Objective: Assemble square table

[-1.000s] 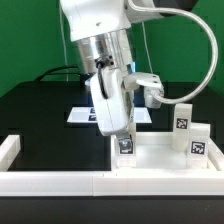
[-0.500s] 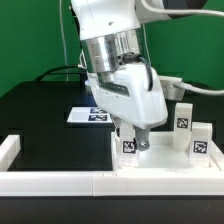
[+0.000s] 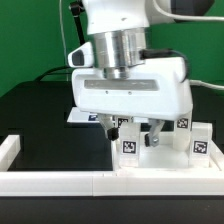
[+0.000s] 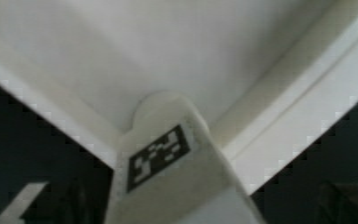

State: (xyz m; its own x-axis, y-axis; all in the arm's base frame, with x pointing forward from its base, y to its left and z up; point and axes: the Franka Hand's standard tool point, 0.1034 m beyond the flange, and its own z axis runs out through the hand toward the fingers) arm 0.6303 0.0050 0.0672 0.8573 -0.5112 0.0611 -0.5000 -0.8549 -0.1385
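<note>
Tagged white legs (image 3: 129, 146) stand upright on square panel (image 3: 160, 162).

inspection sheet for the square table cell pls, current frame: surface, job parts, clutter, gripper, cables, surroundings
Surface: black table top, bordered by white border rails at the front.
Job's things: square panel lies flat against the rails. One tagged leg stands on it under the gripper; two more legs and stand at the exterior view's right. Fourth leg: partly seen behind the leg under the gripper.
Clutter: nothing seen.
Grippers: gripper points down over the leg, its jaws on either side of it; contact cannot be confirmed. The wrist view shows the leg's tag close up.
Cables: dark cables run behind the arm.
Surroundings: green backdrop; marker board lies flat behind the gripper, mostly hidden.
</note>
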